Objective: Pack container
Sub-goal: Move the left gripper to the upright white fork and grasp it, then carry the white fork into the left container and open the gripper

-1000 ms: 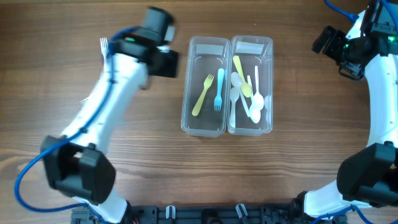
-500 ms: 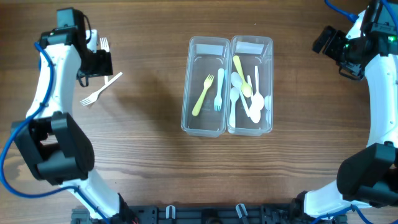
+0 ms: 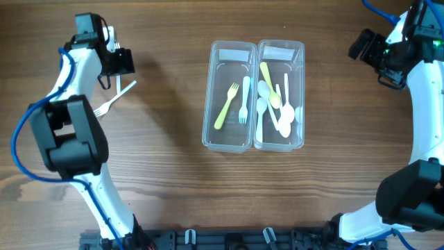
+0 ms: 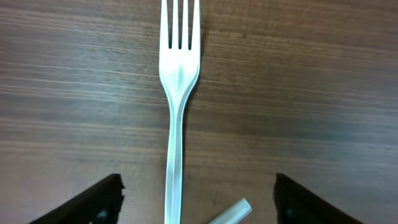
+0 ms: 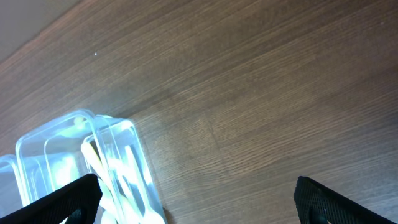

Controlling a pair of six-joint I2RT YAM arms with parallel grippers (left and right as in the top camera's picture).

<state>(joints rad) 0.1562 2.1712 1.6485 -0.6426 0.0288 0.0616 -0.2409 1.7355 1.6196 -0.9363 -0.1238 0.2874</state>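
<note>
The left gripper [image 4: 198, 183] hangs over the desk [image 3: 159, 173] at its far left, wide open and holding nothing. A white fork [image 4: 177, 93] lies flat between its fingers, untouched. A second white fork [image 3: 111, 101] lies just beside it. In the middle, two clear containers stand side by side: the left container [image 3: 227, 50] holds a yellow fork [image 3: 225, 107] and a blue fork [image 3: 244, 104], the right container [image 3: 281, 48] holds spoons [image 3: 274, 104]. The right gripper [image 5: 196, 193] is fully open and empty.

White fork [image 4: 179, 93] cut off below (handle end); 2nd handle [image 4: 231, 213] barely shows.
</note>
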